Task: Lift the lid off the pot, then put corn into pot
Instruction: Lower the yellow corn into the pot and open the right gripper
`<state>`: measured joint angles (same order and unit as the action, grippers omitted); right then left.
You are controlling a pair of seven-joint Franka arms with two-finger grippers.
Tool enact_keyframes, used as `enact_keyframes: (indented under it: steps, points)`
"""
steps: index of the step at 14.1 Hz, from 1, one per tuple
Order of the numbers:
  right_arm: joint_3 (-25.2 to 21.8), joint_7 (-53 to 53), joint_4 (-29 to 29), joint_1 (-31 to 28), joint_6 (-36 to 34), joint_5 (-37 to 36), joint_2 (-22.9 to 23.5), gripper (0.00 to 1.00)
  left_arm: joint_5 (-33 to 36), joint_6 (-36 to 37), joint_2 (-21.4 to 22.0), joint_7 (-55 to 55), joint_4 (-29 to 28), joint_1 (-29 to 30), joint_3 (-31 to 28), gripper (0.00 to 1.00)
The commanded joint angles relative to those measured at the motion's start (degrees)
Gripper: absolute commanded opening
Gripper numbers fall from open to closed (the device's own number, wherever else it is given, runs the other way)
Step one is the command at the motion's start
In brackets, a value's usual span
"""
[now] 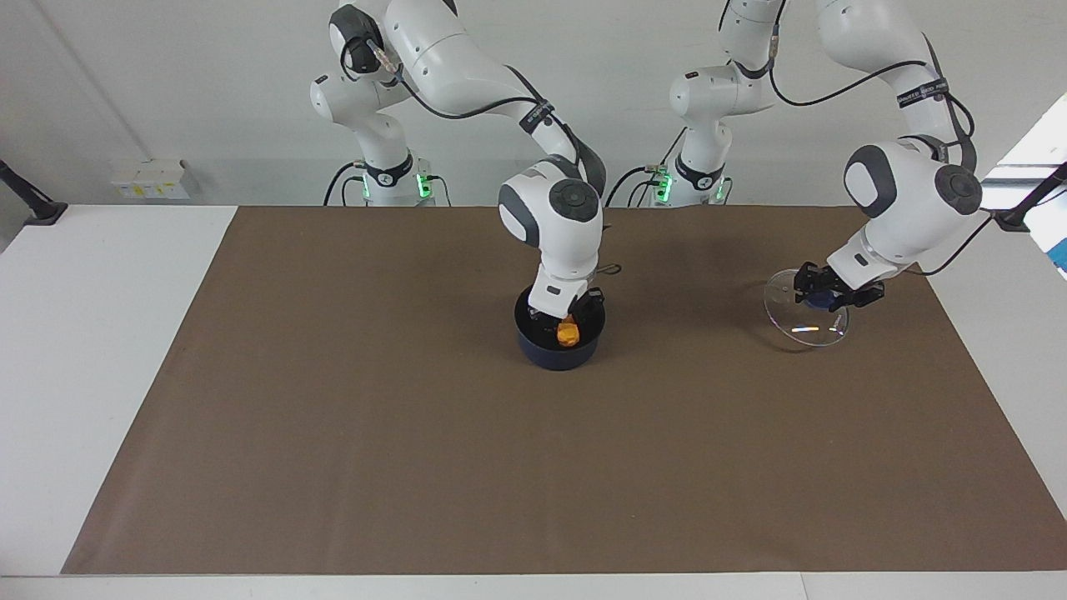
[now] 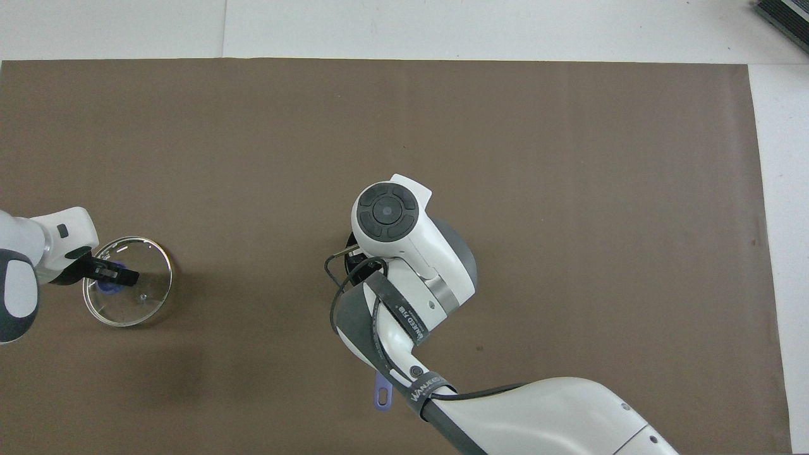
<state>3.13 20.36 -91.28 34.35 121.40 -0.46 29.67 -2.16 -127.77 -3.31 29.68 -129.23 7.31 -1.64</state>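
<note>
The dark navy pot [image 1: 560,350] stands on the brown mat in the middle of the table. My right gripper [image 1: 569,323] reaches down into it, opening to let go of the orange-yellow corn [image 1: 569,335], which is inside the pot's rim. In the overhead view the right arm covers the pot; only its blue handle's end [image 2: 382,395] shows. My left gripper [image 1: 827,296] is shut on the blue knob of the clear glass lid [image 1: 788,312] and holds it tilted low over the mat toward the left arm's end. In the overhead view the lid [image 2: 142,297] hangs from the left gripper [image 2: 117,277].
The brown mat [image 1: 417,458] covers most of the white table [image 1: 83,333]. A black clamp stand [image 1: 33,204] sits at the right arm's end and another [image 1: 1029,204] at the left arm's end.
</note>
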Motion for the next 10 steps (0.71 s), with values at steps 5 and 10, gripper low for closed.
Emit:
enact_keyframes:
  steps: [5,10]
  points:
    - [-0.67,-0.41,0.49,-0.69,0.15,0.02,-3.3,1.0,-0.74,-1.25,-2.4,0.64,6.08,0.34,0.59,1.0]
    - [-1.46,-0.41,0.31,-6.56,-3.96,-0.51,-11.9,1.0,-0.74,3.05,-2.84,-9.53,13.38,-3.97,0.67,1.0]
